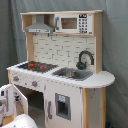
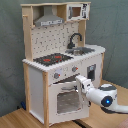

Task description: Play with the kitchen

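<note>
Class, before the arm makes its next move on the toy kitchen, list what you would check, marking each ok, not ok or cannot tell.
1. The gripper is at the oven door: ok.
2. Firm hold on that door: cannot tell.
3. The oven door stands open in the first exterior view: ok.
4. The cupboard door beneath the sink is shut: ok.
5. The faucet is apart from the arm: ok.
</note>
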